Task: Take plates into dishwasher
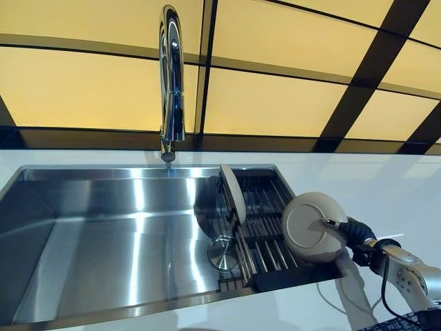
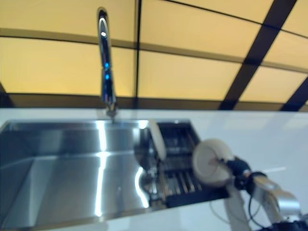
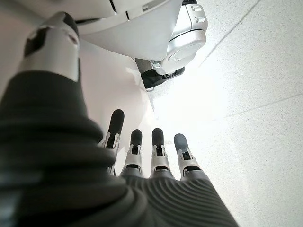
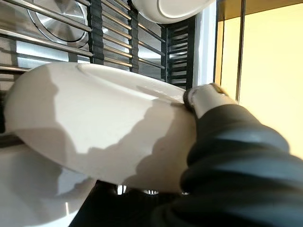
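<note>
right hand pinching plate rim, above rack right edge; left hand relaxed.

A stainless steel sink is set into a white surface. A tall chrome faucet rises behind its basin. A round drain lies beside a black drying rack with metal bars. Yellow wall panels with dark frames stand behind.

You have warm backlit wall panels glowing evenly. Glare streaks the sink basin and faucet. The right eye view is soft throughout. The floor washes out white in your left wrist view.
</note>
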